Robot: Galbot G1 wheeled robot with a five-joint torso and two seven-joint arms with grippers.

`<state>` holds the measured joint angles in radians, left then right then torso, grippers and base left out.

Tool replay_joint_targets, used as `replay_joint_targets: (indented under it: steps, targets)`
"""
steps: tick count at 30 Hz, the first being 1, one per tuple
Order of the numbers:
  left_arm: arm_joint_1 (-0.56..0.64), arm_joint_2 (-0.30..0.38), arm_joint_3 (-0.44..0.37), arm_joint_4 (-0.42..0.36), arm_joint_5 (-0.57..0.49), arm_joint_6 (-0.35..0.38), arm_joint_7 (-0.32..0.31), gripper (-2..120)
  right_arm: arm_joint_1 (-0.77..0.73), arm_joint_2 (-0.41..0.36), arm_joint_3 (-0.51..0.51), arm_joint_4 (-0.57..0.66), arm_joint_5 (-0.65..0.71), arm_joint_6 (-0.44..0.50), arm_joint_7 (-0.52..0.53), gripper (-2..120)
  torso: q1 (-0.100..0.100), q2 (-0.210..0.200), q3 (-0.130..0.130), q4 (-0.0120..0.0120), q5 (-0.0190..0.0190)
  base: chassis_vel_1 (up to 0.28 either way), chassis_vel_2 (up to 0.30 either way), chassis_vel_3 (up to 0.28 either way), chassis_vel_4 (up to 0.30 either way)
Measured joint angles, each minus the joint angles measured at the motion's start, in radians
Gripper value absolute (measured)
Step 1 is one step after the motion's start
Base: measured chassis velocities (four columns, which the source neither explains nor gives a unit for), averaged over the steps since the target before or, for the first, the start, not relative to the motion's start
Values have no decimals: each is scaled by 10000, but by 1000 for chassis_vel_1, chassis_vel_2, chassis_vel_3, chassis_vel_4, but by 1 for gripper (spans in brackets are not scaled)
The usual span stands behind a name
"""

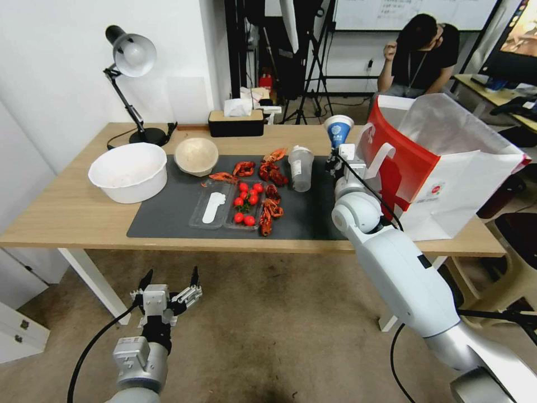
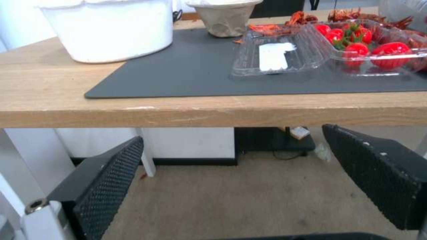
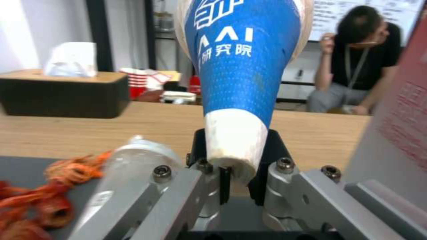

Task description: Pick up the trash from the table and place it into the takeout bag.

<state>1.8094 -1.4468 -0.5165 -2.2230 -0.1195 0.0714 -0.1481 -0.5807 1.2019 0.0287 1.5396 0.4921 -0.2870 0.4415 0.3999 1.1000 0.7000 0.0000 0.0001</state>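
Head view: right gripper (image 1: 338,158) is holding the blue cup (image 1: 338,132) by its narrow base, lifted above the table (image 1: 67,212), just beside the takeout bag (image 1: 447,184) but not yet over its open mouth. Right wrist view confirms: fingers are pinching the white bottom of the cup (image 3: 242,66), which is tapering like a cone, paper, printed w/ white lettering.

Left gripper (image 1: 170,281) is hanging low in front of the table edge, jaws spread wide, nothing in them; pads (image 2: 104,186) are showing a black dimpled rubber texture.

Progress est.: early. No trash visible in the bag from these views; interior is hidden. Remaining on the dark mat (image 1: 168,218): clear lidded cup (image 1: 301,168), thin see-through plastic, lying on its side; small beige bowl (image 1: 196,156), matte pulp-fibre look, round. Bag is stiff paper, red front, white sides, standing on the table's right end.
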Motion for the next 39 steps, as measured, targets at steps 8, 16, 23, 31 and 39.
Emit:
replay_joint_targets:
  steps: [8,16,23,31,39]
  targets:
    - [-8,-23,-20,6,1,-31,-1,100,72,-136,-239,350,385,-83,-822,6,2,1,0,0,-1,0,0,0,0]
    - [0,-53,-51,6,1,-84,-7,100,267,-187,-344,602,79,1715,-2613,6,2,0,0,0,-1,0,0,0,0]
    - [8,-65,-67,0,-6,-121,-12,100,360,-462,-66,1599,-506,2232,-2033,6,2,0,0,1,0,0,0,0,0]
    - [48,-118,-109,4,4,-158,-18,100,250,-1703,1616,3728,-109,-519,1257,6,1,0,-1,-3,2,0,0,0,0]
    - [47,-147,-85,68,60,-194,-21,100,-554,-3295,2898,4875,1741,-1890,2122,6,0,1,-1,-2,2,0,0,0,0]
